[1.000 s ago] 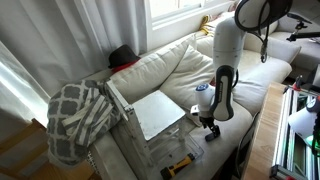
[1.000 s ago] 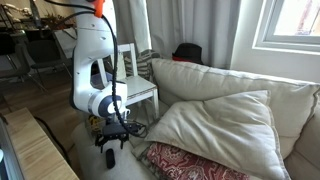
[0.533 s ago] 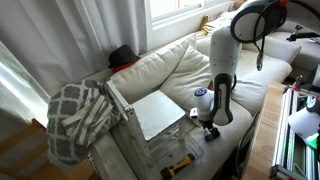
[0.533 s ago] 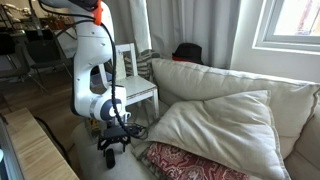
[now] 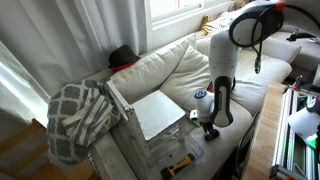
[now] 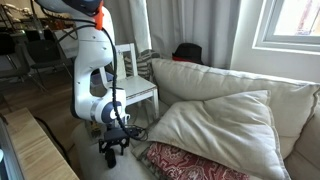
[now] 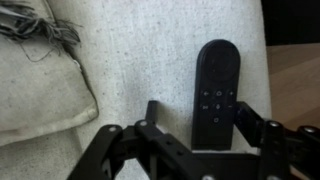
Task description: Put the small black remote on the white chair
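Right now my gripper hangs spread wide over the small black remote, which lies flat on the cream sofa, apart from the white chair.

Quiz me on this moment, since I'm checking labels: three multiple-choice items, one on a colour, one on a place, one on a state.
1. What colour is the chair seat?
A. white
B. red
C. black
2. Where does the remote lie?
A. on the chair seat
B. on the sofa's cream fabric
C. on the floor
3. How is the gripper?
A. shut on the remote
B. open, jaws either side of the remote
C. open above the chair
Answers: 1 A, the seat panel is white in both exterior views; 2 B, the wrist view shows cream fabric under it; 3 B, the wrist view shows a gap beside the remote.
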Controlling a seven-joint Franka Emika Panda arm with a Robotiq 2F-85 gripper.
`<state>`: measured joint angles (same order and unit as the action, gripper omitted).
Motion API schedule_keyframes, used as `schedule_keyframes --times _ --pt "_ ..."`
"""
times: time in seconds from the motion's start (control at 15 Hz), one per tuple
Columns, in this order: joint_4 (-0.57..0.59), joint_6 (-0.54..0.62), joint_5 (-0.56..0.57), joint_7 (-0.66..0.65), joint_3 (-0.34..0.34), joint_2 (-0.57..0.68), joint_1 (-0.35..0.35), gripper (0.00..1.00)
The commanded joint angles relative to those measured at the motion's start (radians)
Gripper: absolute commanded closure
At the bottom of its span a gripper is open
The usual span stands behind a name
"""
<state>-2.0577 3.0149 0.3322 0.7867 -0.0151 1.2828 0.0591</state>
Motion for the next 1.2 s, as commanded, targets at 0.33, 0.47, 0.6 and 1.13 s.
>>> schedule_keyframes --times 0.33,0.47,0.6,1.13 --pt "0.021 -0.030 0.038 -0.040 0.008 0.026 0.012 0.00" --pt "0.022 -0.050 0.039 -0.038 0.003 0.031 0.008 0.00" --pt "0.025 -0.045 0.035 -0.045 -0.001 0.036 0.007 0.17" --pt "0.029 -0.018 0.032 -0.111 0.007 0.038 0.014 0.67"
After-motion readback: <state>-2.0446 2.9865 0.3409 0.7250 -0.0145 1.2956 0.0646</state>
